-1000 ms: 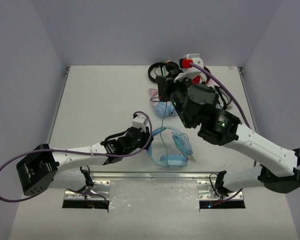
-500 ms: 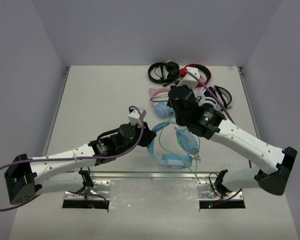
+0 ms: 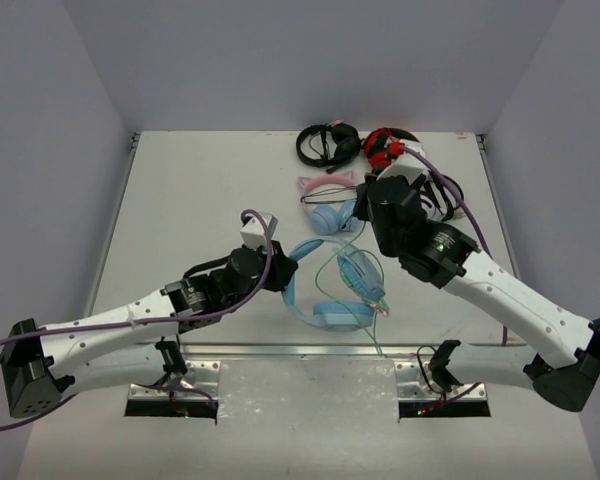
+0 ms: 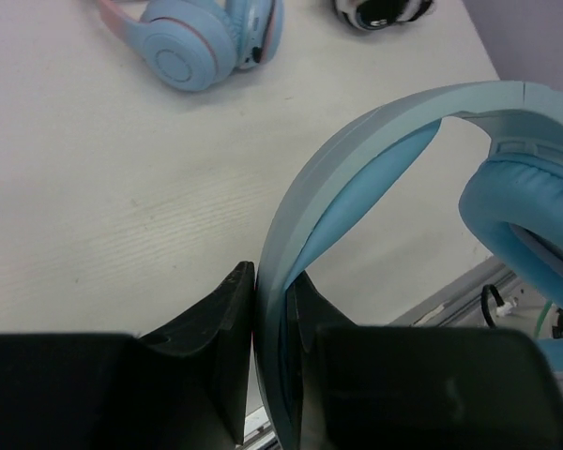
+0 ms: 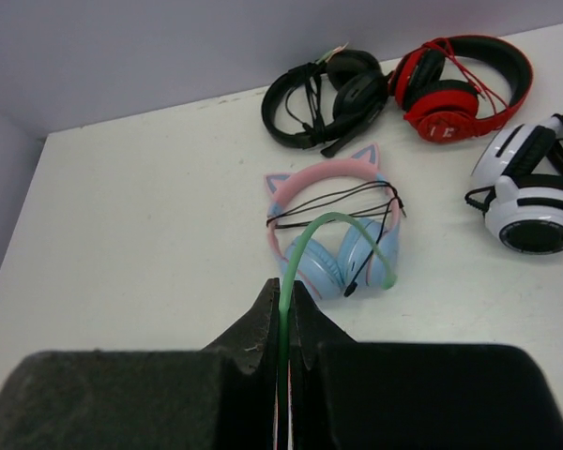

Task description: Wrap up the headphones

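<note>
Fingers of the left gripper [image 4: 274,281] are pressed onto the wide headband of the light blue headphones [image 4: 375,141], one finger on each face of the band, with no gap showing. The right gripper [image 5: 283,291] pinches the pale green cable [image 5: 333,225] between its closed tips. Beyond them the cable arches up and over in a free loop.

Position of the work: the light blue headphones are held up over the near centre of the table [image 3: 180,200], between the two arms. The left gripper holds the left arc of the band, the cups are to the right, and the pair hangs just near of the pink-and-blue cat-ear headphones [image 5: 328,253].

Change over the last second:
- The right arm has drawn back from over the cat-ear headphones, which now show in full, and has brought the cable with it.
- The cable now runs from the cups up to the right gripper, and a tail trails toward the near edge.
- The left arm has moved up, while its gripper has kept to the left arc of the band.
- The light blue headphones have risen with the left gripper.

Assessment: the band is braced and the cable is in hand. No turn of cable is visible on the band, so winding appears not yet begun.
</note>
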`<state>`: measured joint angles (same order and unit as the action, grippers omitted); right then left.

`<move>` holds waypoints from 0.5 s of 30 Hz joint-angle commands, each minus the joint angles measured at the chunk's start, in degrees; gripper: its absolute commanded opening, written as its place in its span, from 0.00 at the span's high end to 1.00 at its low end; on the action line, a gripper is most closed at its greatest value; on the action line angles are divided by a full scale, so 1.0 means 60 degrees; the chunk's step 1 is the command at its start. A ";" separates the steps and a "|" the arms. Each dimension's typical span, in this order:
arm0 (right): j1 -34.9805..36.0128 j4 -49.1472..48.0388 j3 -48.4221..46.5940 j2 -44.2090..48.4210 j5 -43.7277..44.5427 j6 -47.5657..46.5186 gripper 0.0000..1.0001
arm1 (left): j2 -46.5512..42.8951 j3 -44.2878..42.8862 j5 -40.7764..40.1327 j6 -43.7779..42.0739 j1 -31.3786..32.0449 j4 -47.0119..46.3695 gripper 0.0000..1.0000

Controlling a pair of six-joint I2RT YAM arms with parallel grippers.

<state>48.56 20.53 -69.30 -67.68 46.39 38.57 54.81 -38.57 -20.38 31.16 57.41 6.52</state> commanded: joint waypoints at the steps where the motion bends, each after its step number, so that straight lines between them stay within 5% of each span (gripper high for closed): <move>1: 0.0023 -0.0786 0.0212 0.1022 -0.0906 -0.0494 0.99 | 0.0006 -0.1071 -0.1930 0.1450 0.0071 0.1392 1.00; 6: -0.0342 0.0398 -0.0038 0.1786 -0.0013 -0.0861 0.99 | -0.0388 -0.1862 -0.4742 0.3331 0.0056 0.4037 1.00; 15: -0.0710 0.0750 0.2290 0.3823 0.0107 -0.0906 0.99 | -0.0755 -0.3136 -0.6402 0.5089 -0.0002 0.7217 1.00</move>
<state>44.38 22.96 -59.24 -45.17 46.96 34.15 53.01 -52.23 -52.07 53.06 57.41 46.59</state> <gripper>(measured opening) 0.020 0.142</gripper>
